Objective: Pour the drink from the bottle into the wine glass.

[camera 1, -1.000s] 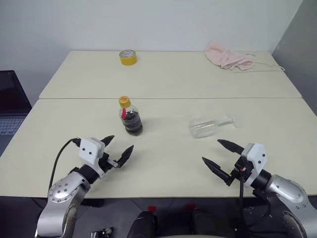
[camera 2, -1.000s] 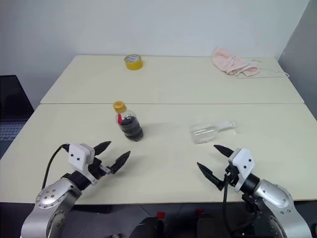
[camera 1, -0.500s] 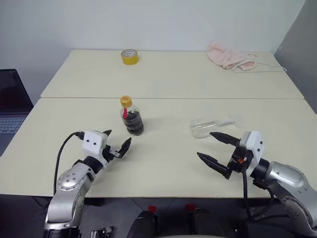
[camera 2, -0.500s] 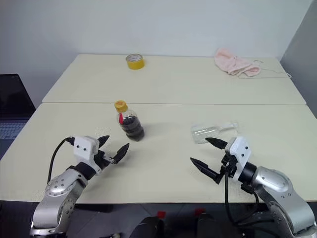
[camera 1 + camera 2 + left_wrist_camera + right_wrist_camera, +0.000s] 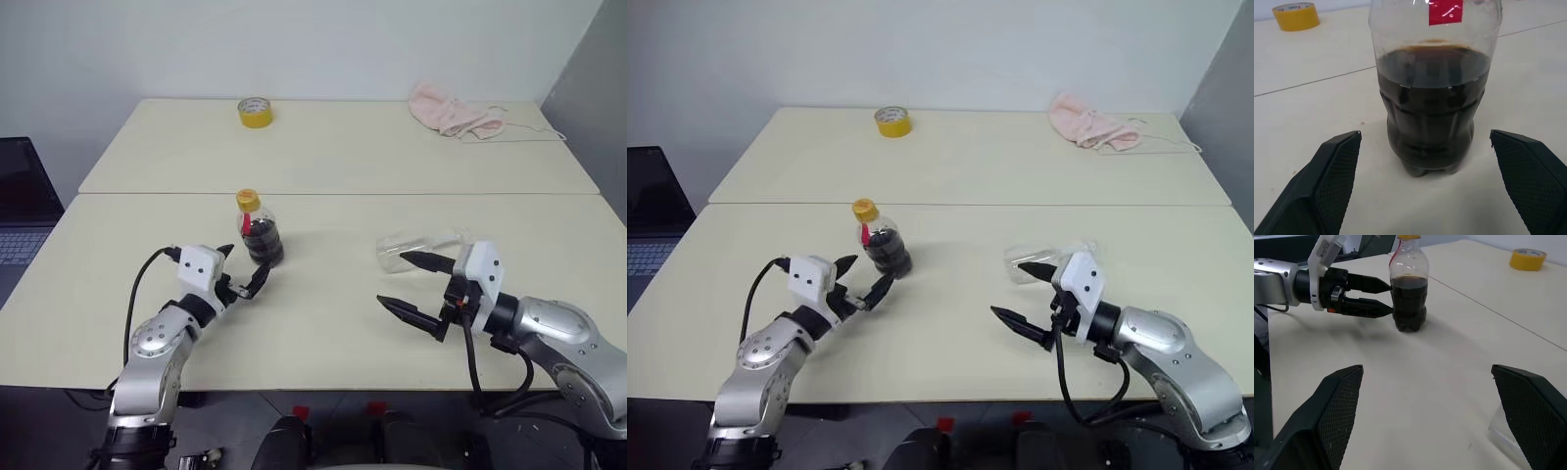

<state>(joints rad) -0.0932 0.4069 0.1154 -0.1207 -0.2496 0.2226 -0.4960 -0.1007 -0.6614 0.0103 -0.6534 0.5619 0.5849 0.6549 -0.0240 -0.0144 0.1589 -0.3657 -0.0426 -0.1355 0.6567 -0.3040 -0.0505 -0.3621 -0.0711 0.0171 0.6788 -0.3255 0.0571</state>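
Observation:
The bottle (image 5: 259, 235) stands upright left of the table's middle, with a yellow cap, a red label mark and dark drink (image 5: 1434, 98) filling its lower half. My left gripper (image 5: 245, 266) is open and level, its fingertips just short of the bottle's base on the near-left side, not touching it. The wine glass (image 5: 417, 249) lies on its side to the right, its stem pointing right. My right gripper (image 5: 392, 280) is open just in front of the glass's bowl, pointing left, with nothing between its fingers. The right wrist view shows the bottle (image 5: 1409, 290) with the left gripper (image 5: 1382, 296) beside it.
A yellow tape roll (image 5: 254, 112) sits at the far left of the back table, and a pink cloth (image 5: 453, 110) at the far right. A seam (image 5: 392, 194) joins the two tables. A laptop (image 5: 20, 211) stands off the left edge.
My left gripper has moved forward to the bottle's base. My right gripper has risen and shifted left and forward, up to the lying glass. Both stay open.

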